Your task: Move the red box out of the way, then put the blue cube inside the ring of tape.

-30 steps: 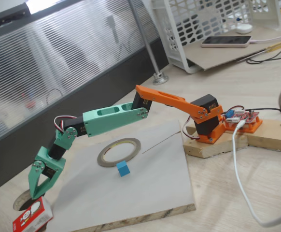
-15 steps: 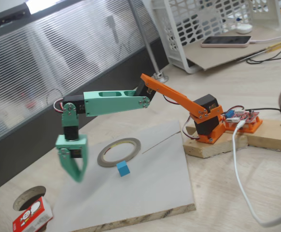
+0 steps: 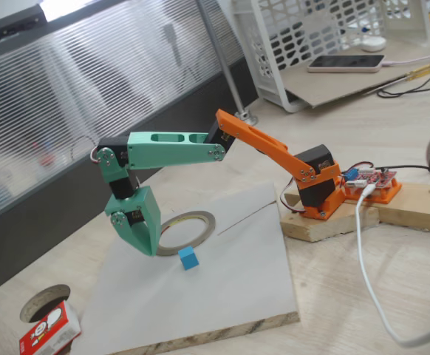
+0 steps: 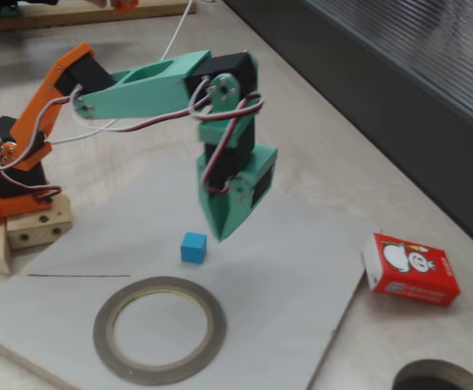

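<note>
red box (image 4: 410, 268) lies way off ahead of the gripper, off the board | blue cube (image 4: 193, 247) just below-left of the gripper (image 4: 222, 230) | jaws look shut, holding nothing | ring of tape (image 4: 158, 327) further below-left

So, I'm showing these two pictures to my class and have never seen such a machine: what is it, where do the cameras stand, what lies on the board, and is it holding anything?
It is a small robot arm, orange at the base and green further out, bolted to a wooden block. Both cameras stand still: one looks from the front and above, the other from the opposite side.

On the pale board lie a tiny blue cube and a flat ring of tape; the cube sits outside the ring. A red box with a cartoon snowman lies off the board, near a round hole in the table.

The green fingers point down, hanging close by the cube. They look closed and hold nothing.
</note>
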### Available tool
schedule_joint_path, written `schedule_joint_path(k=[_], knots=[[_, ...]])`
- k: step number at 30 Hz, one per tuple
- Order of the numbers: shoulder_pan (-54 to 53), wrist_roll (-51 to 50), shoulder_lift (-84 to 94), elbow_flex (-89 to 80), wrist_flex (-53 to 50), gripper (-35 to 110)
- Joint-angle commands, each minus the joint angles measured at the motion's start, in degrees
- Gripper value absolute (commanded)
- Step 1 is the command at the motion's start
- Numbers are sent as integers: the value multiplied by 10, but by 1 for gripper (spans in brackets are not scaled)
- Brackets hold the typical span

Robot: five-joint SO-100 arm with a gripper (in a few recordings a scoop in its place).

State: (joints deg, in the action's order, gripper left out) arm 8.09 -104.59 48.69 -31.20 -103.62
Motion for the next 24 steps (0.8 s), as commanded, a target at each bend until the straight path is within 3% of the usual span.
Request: schedule_joint_path(k=[1, 6, 15, 24], knots=[[-42, -4, 40, -2, -9, 0], [-54, -4, 54, -63, -9, 0], [-53, -4, 243, -303, 2, 0], [-47, -4, 303, -434, 178, 0]])
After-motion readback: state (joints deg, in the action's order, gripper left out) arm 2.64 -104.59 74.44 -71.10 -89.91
